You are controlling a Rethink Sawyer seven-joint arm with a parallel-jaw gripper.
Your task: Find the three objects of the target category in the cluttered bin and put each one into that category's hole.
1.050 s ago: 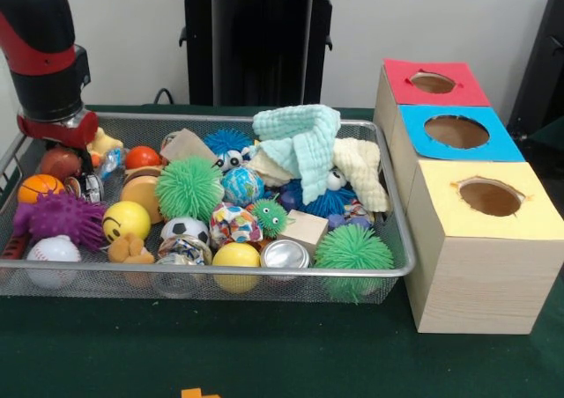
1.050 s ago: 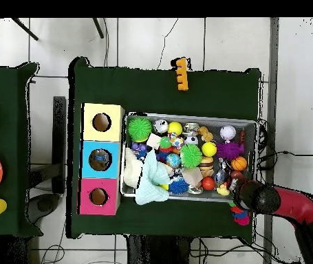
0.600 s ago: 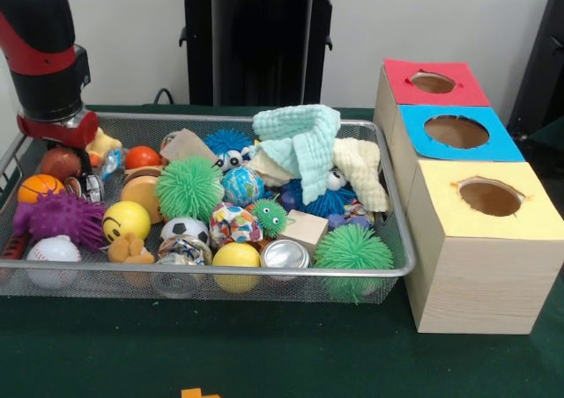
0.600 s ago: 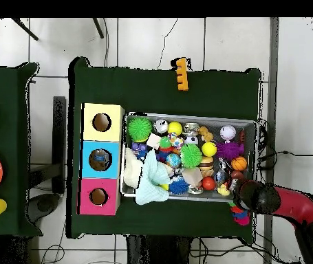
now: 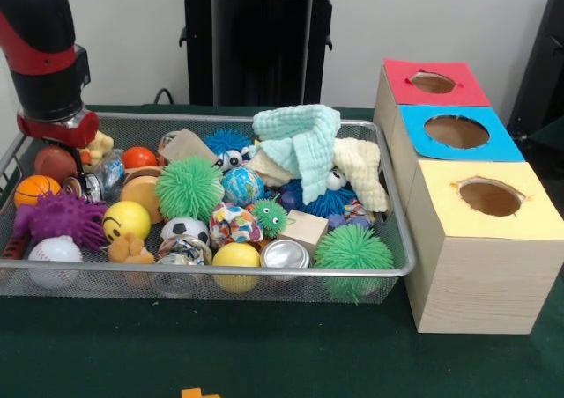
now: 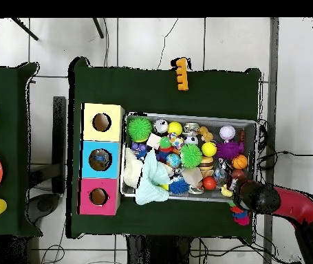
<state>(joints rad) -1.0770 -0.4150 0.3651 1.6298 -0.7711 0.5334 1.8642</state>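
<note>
Hanging over the far left corner of the silver wire-mesh bin [image 5: 388, 270] in the front view, my red and black arm [image 5: 40, 50] ends in a gripper [image 5: 75, 156] sunk among the toys there; I cannot tell whether it is wide, narrow or holding anything, because the red collar and the clutter hide it. In the overhead view my arm [image 6: 286, 205] enters from the lower right and ends at the bin's bottom right corner.

Just beside my wrist lie a brown ball [image 5: 55, 162], a small orange ball [image 5: 139, 157] and a little basketball [image 5: 39, 187]. A purple spiky toy [image 5: 60, 217] sits at the left edge, with a white baseball [image 5: 55, 250] at the near left corner. Next to them is a yellow smiley ball [image 5: 126, 220], then a large green spiky ball [image 5: 189, 187] near the middle. A second green spiky ball [image 5: 352, 250] rests at the near right corner. A mint-green cloth [image 5: 304, 138] is heaped along the far edge, a cream cloth [image 5: 361, 171] beside it.

Right of the bin, on the green table [image 5: 264, 350], stands a row of three wooden boxes with round holes: the red-topped box [image 5: 434, 83] farthest, the blue-topped box [image 5: 456, 132] in the middle, the yellow-topped box [image 5: 489, 197] nearest.
</note>
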